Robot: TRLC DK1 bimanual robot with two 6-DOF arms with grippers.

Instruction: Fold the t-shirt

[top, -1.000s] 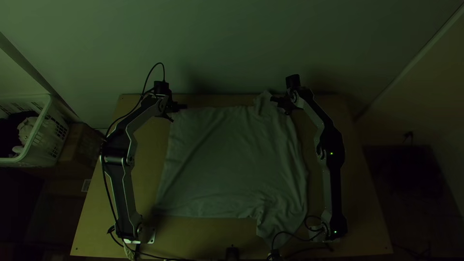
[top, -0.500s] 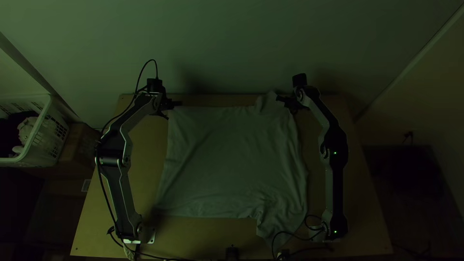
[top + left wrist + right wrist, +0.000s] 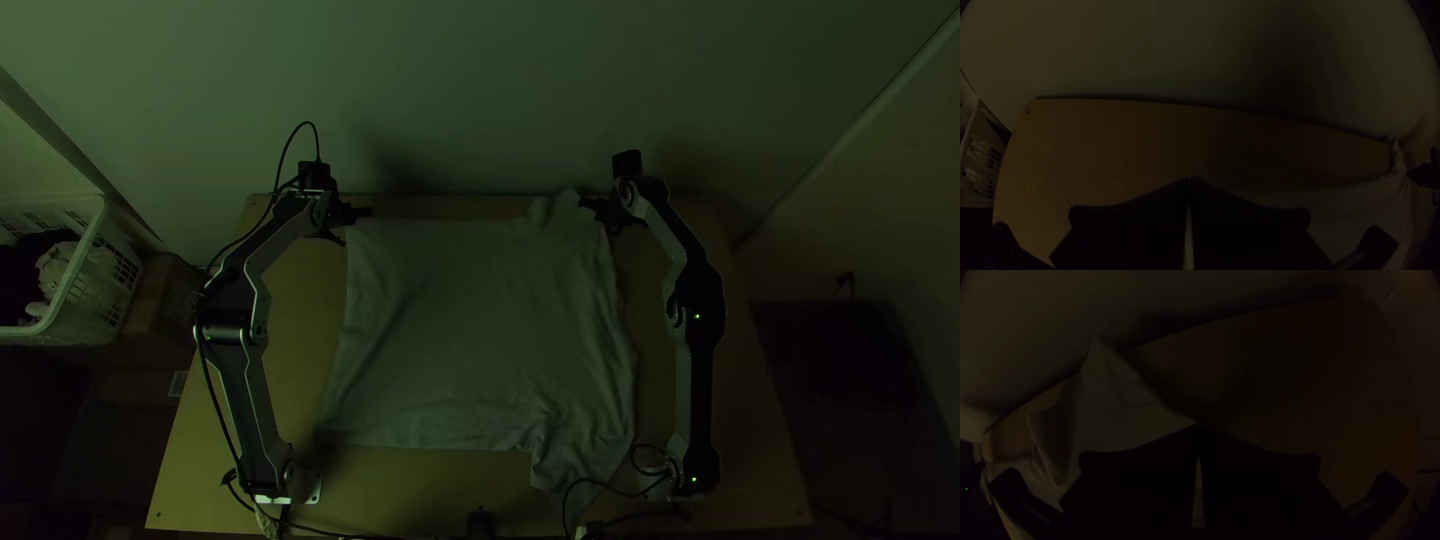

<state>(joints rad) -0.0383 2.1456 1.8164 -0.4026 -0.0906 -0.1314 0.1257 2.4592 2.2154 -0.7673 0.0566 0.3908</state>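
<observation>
My left gripper (image 3: 358, 213) is shut on the upper left corner of the grey t-shirt (image 3: 470, 330) in the top view. At the shirt's upper right, my right gripper (image 3: 592, 205) is shut on the cloth beside a raised, pointed part. The shirt lies spread, with creases at its lower right, where a part sticks out toward the near edge. In the left wrist view the gripper (image 3: 1189, 181) has its fingertips together at the shirt's edge (image 3: 1355, 205). The right wrist view has the gripper (image 3: 1199, 426) with its tips together where the pale cloth (image 3: 1115, 405) comes to them.
The wooden table (image 3: 285, 400) has its far edge close to the wall (image 3: 480, 90). A white basket (image 3: 75, 290) with cloth inside stands left of the table. Cables (image 3: 600, 484) run along the near edge, one over the shirt's lower right part.
The left gripper has moved left with the shirt's corner, and the right gripper has moved right with the cloth. The shirt's far edge is wider and straighter, and the creases near it are fainter.
</observation>
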